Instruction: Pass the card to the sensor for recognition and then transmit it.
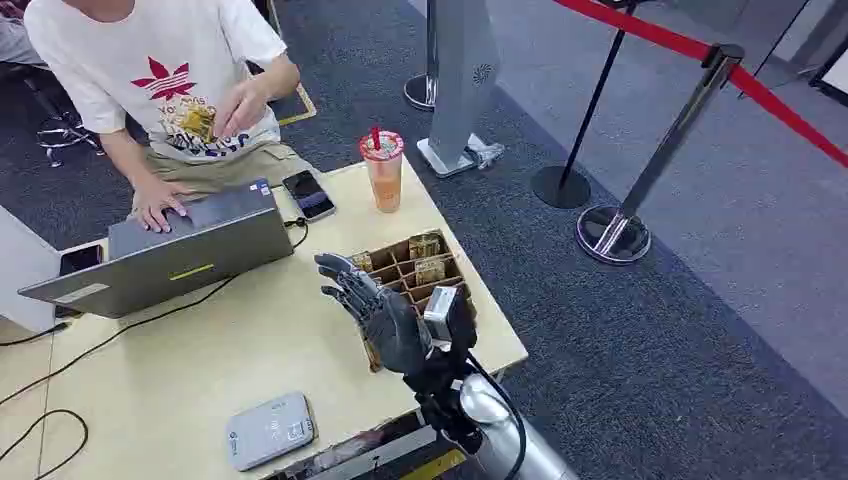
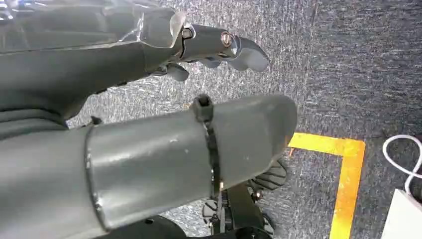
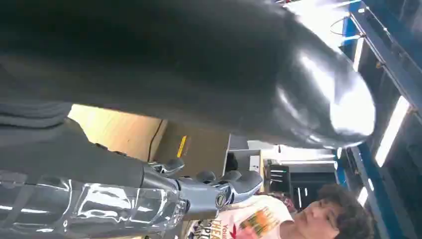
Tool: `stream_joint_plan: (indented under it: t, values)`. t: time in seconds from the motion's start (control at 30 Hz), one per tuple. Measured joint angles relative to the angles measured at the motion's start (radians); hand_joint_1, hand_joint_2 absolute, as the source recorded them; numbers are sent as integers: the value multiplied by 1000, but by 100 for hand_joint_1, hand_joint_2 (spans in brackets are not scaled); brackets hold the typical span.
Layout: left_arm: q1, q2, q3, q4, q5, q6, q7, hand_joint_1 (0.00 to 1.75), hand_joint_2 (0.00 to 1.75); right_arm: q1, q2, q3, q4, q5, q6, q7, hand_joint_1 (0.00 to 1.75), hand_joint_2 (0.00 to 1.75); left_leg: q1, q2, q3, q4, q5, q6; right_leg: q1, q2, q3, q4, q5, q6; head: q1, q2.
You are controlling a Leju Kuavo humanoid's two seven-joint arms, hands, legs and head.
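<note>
Your right hand (image 1: 375, 305) hovers empty, fingers spread wide, at nine o'clock of the cardboard divider box (image 1: 395, 262) holding cards (image 1: 430, 268); left hand (image 2: 149, 45) empty, fingers straight.

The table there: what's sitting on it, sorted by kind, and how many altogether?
Laptop: 1
Phones: 2
Drink cup: 1
Cardboard divider box: 1
Grey flat device: 1
Total: 6 things on the table. The robot's right hand hovers above it, holding nothing.
</note>
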Motion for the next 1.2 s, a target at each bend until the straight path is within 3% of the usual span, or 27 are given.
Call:
stream_joint_plan:
  t: [0.23,0.37,0.57,0.77,1.03,1.2]
  values:
    - [0,0,0,0,-7,-2,0,0,0,20,-7,-2,-3,56,-13,-20,0,175,0,0,0,0,0,0,0,0,0,0,0,0,0,0]
    - [0,0,0,0,-8,-2,2,0,0,20,-7,-1,-24,261,-145,1,0,175,0,0,0,0,0,0,0,0,0,0,0,0,0,0]
    - [0,1,0,0,-17,-11,3,0,0,4,-14,22,-66,447,-244,11,0,175,0,0,0,0,0,0,0,0,0,0,0,0,0,0]
    - [-1,3,0,0,-18,-14,3,0,0,-69,-42,61,-68,583,-349,1,0,175,0,0,0,0,0,0,0,0,0,0,0,0,0,0]
    - [-4,3,0,0,-20,-12,2,0,0,-220,-64,133,-16,985,-643,37,0,175,0,1,0,0,0,0,0,1,0,0,0,0,0,0]
    - [-5,3,0,0,-26,-15,2,0,0,-299,-66,162,49,1086,-712,60,0,175,0,1,0,0,1,0,0,1,0,0,0,0,0,0]
